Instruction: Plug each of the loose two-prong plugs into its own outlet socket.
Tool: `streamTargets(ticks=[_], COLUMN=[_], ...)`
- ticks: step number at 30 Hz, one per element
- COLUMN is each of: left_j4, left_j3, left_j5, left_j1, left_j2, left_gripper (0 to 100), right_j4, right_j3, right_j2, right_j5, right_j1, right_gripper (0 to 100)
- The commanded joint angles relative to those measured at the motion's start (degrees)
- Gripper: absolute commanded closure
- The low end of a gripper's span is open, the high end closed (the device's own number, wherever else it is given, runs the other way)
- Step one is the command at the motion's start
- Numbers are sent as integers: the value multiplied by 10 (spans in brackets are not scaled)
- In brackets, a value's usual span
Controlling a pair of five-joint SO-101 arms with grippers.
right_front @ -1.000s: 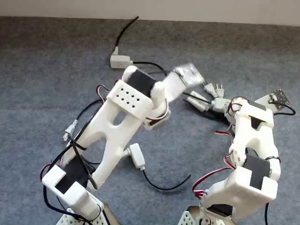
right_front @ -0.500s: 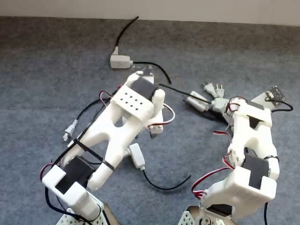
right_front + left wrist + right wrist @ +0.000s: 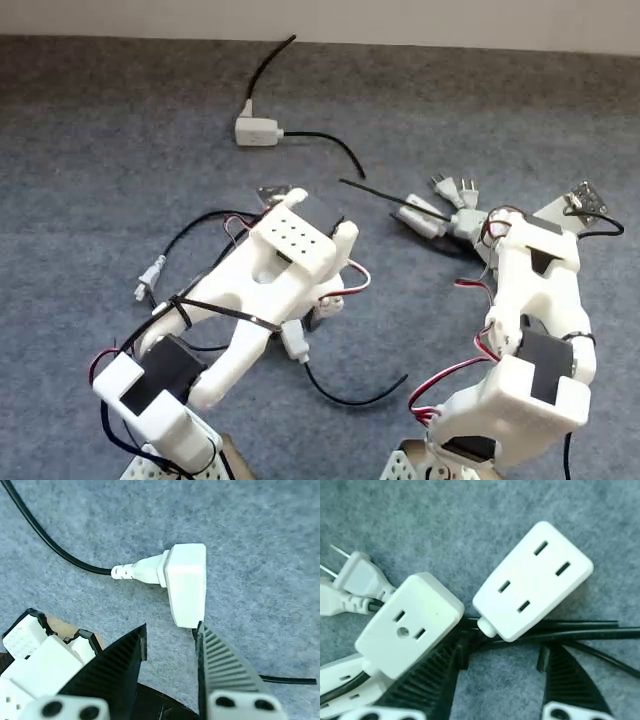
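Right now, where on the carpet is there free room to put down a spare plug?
The widest bare carpet lies at the far left, between the far white block and the small two-prong plug. Another bare strip runs at the far right, beyond the sockets. It is crowded around those sockets, before the right arm.

A grey felt mat (image 3: 90, 120) lies across the table, its nap fuzzy and lightly flecked; the same grey shows close up in both wrist views. Along the mat's far edge runs a pale, plain strip (image 3: 450, 20), wall or rim, I can't tell which. At the mat's near edge a bit of brown board (image 3: 232, 462) peeks out.
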Motion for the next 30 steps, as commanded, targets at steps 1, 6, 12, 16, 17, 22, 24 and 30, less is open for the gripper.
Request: streamTargets(ticks=[1,6,12,16,17,22,24,30], left_j4=[-16,-142,-332,-349,-349,-353,-353,-349], left_j3=[24,108,209,222,223,224,224,225], left_j5=[5,2,1,-25,-54,-134,-121,-121], left_j1=[1,-11,-14,-14,-14,-21,-34,-90], left_j2=[-4,-3,-3,-4,-4,-4,-3,-3], left_gripper=[836,838,839,838,836,839,839,836], right_j4=[-5,-5,-21,-22,-22,-22,-22,-22], right_j3=[0,0,1,2,2,3,3,3], right_j2=[4,4,4,4,4,4,4,4], right_j5=[10,10,10,10,10,10,10,10], right_j1=[-4,-7,-7,-7,-7,-7,-7,-7], right_gripper=[752,752,752,752,752,752,752,752])
